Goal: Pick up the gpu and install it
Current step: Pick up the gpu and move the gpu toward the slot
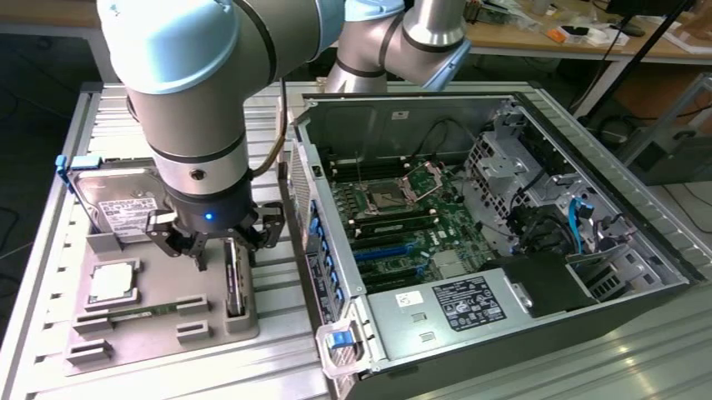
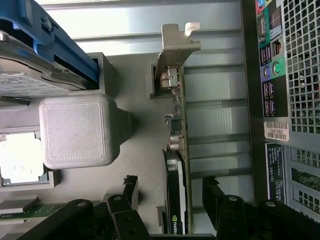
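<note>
1. Gripper (image 1: 219, 247): hangs low over the grey fixture tray (image 1: 167, 333), at 9 o'clock from the open computer case (image 1: 489, 208) in the exterior view. Jaws wide, with one finger (image 2: 214, 192) on each flat side of the card and a gap showing on both sides. Nothing is held.
2. Gpu (image 1: 235, 283): stands on its long edge in a slot of the tray, between the fingers and at 6 o'clock from the gripper body. The pale end bracket (image 2: 176, 42) is at the end away from the jaws.
3. Tray neighbours, clock positions taken from the gpu: hard drive (image 1: 117, 204) at 11 o'clock, processor (image 1: 112, 282) at 9 o'clock, memory stick (image 1: 139, 311) at 8 o'clock (none touched).
4. Step in hand, as judged: the grasp. Centre the card so both pads meet it together, and keep the jaws square to its faces. Bear on board and shroud rather than fan blades, and seat low enough for a firm hold. One-sided contact would likely tip the card in its slot.
</note>
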{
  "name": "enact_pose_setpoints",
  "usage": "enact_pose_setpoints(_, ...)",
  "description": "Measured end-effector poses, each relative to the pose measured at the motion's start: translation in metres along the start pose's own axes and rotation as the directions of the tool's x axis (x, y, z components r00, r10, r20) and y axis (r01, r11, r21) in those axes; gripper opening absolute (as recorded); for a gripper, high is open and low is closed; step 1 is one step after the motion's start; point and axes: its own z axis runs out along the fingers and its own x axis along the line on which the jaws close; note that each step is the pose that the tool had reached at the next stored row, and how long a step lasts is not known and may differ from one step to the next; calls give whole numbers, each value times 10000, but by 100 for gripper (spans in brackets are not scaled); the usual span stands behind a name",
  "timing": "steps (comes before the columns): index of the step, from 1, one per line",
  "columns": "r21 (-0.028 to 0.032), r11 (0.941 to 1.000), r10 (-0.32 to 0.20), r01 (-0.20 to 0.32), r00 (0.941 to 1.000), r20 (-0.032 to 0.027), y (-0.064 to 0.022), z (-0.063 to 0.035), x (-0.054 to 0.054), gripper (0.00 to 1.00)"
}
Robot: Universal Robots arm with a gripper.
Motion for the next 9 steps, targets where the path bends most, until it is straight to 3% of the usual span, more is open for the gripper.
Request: enact_pose_setpoints(9, 36, 10000, 0, 0, 10000, -2, 7, 0, -2, 63)
